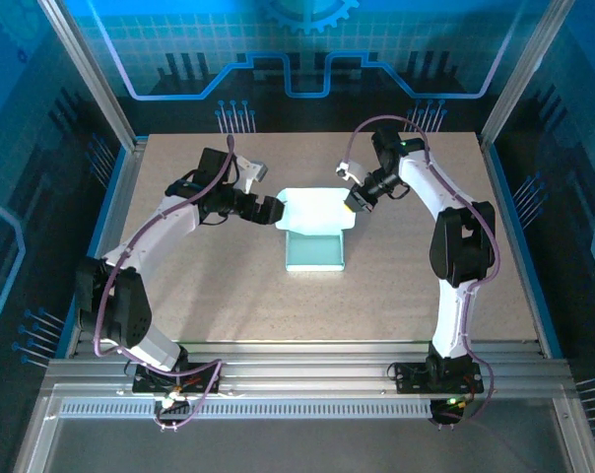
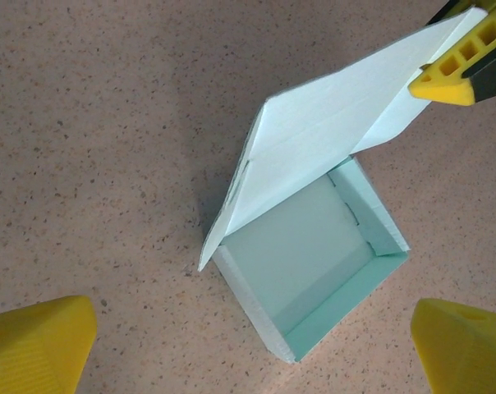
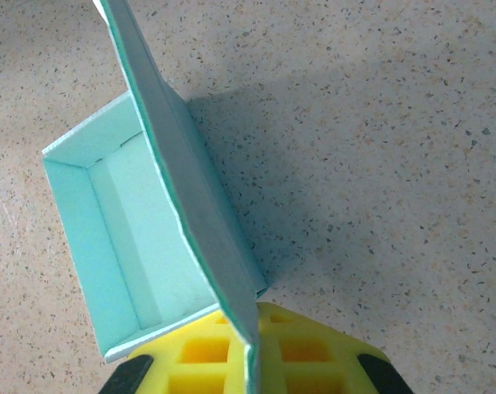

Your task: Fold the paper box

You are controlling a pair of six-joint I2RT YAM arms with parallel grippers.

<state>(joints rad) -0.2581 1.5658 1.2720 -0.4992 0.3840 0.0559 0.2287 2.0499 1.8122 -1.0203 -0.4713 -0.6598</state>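
The left gripper (image 1: 277, 210) is held with fingers apart at ten o'clock of the box (image 1: 315, 254), set open at the table (image 1: 199, 296) centre, its raised lid (image 1: 317, 209) clamped at two o'clock by the right gripper (image 1: 356, 202).

Speckled beige table (image 1: 229, 296) sits between blue patterned walls (image 1: 307, 49), possibly glossy panels.
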